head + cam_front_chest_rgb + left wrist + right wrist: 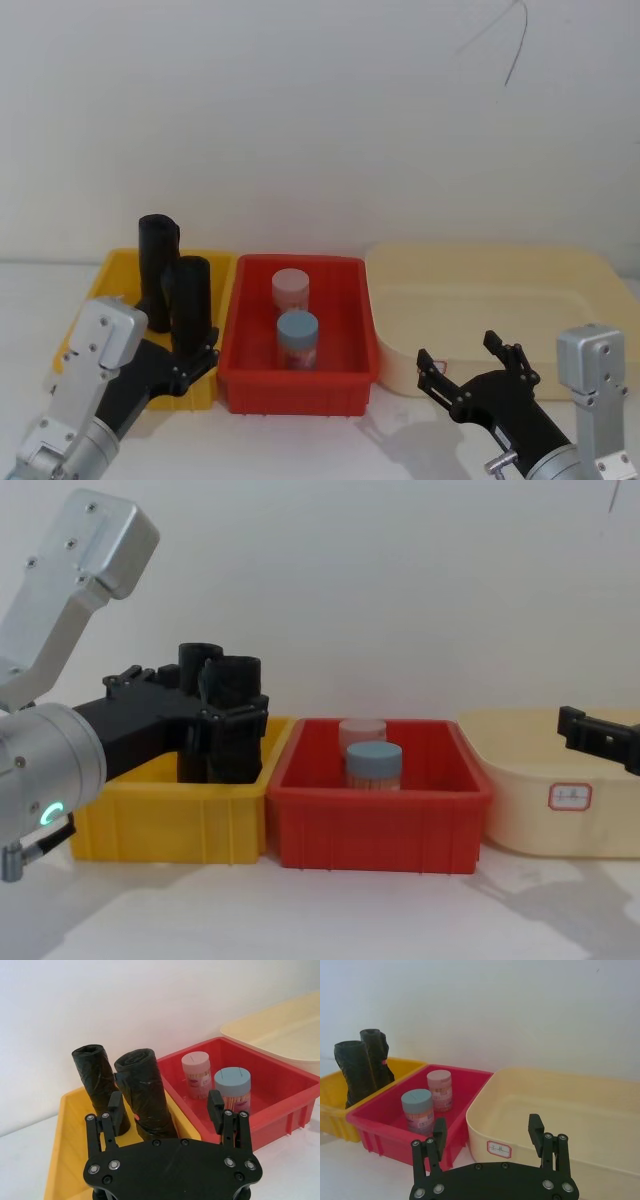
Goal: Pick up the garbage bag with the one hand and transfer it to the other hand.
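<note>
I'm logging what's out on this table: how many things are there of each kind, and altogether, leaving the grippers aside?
Bins: 3, a yellow bin, a red bin, a cream bin.
Black bag rolls: 2, the near roll and the far roll, both upright in the yellow bin.
Lidded jars: 2, a pink-lidded jar and a blue-lidded jar, in the red bin.
Total: 7.
</note>
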`<state>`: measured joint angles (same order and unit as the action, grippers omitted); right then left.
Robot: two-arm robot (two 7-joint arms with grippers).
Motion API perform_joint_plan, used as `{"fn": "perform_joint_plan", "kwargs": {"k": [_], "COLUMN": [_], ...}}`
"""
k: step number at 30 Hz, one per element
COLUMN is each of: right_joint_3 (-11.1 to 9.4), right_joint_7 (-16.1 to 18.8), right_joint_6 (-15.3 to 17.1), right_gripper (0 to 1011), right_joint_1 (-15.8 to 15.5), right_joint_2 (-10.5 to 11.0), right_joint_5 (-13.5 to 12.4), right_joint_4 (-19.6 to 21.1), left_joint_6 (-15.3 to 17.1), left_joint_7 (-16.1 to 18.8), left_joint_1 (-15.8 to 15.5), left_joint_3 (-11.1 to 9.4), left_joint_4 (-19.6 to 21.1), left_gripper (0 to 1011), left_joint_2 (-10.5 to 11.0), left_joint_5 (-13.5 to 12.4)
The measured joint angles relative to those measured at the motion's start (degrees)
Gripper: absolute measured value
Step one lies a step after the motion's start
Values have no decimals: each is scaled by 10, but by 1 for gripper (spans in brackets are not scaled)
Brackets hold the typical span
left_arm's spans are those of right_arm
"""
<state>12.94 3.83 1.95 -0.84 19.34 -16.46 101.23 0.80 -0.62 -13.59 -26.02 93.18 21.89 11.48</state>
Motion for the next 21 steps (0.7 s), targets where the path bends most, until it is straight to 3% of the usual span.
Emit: {"fn": "perform_joint_plan", "kwargs": {"k": [21], "right_joint_3": [0], "right_joint_7": [0], "right_joint_6": [0], "right_gripper": [1000], "right_joint_1": [0], "right_joint_2": [0], "right_joint_5": [0], "right_joint_4": [0], "left_joint_6": [0], "left_joint_7": [0], "left_joint_1": [0], "left_joint_3": [0], "left_joint_4": [0], "left_gripper": [1001], "left_joint_2": [0], "left_joint_5": [0]}}
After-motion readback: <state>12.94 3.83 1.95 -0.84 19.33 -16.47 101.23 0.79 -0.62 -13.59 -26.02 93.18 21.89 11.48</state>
